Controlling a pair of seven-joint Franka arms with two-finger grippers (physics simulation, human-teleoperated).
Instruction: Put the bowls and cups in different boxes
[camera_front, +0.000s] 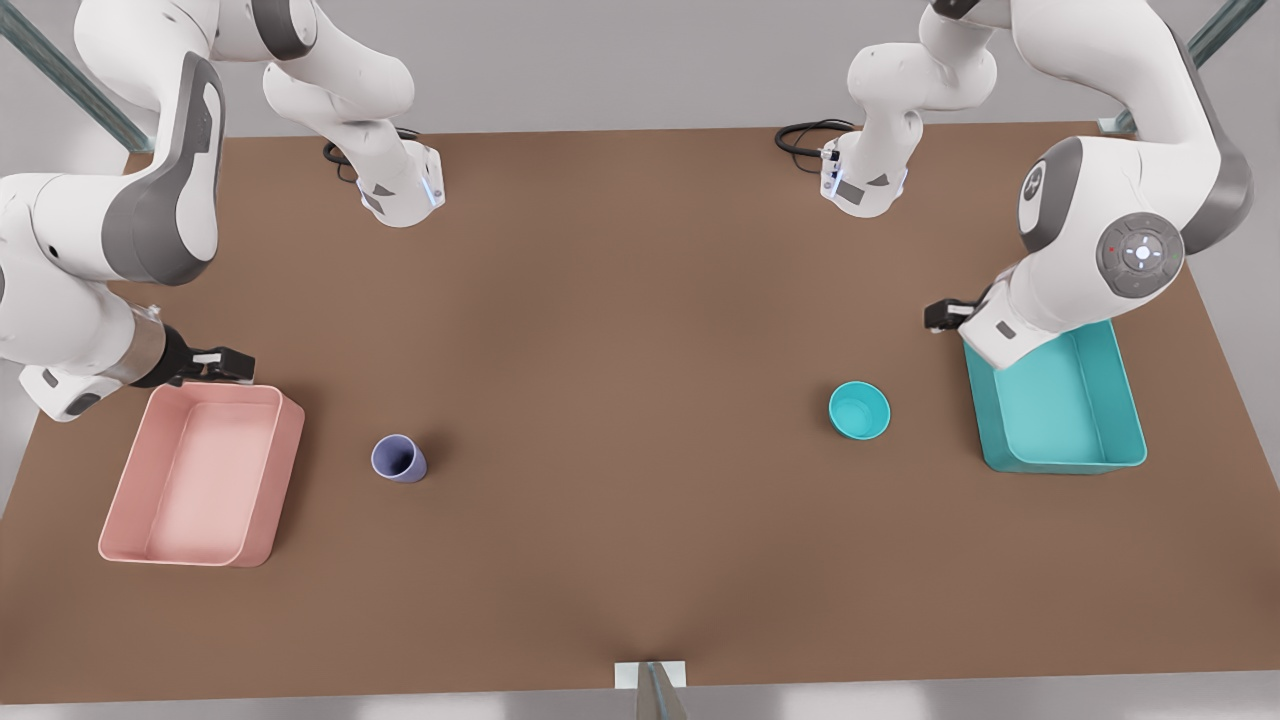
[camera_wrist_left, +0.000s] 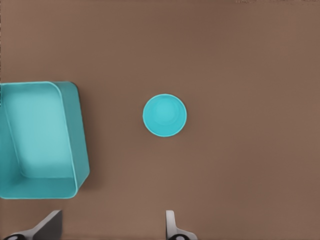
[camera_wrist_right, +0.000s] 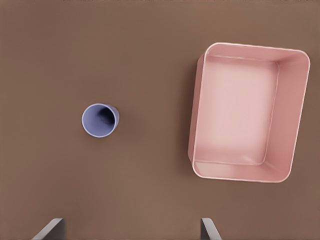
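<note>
On a bare brown table (camera_front: 640, 560), a lavender cup (camera_front: 399, 459) stands upright near the pink box (camera_front: 262, 520) and a teal bowl (camera_front: 859, 410) near the teal box (camera_front: 1125, 400). The right gripper (camera_front: 232, 365) and left gripper (camera_front: 942, 316) hover spread wide, empty. Both vessels look light, rigid and slick, so a rim-wall pinch seems best.

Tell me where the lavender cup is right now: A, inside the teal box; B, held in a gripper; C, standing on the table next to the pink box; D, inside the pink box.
C: the lavender cup stands upright on the bare table, beside the empty pink box and apart from it, with no gripper touching it.
</note>
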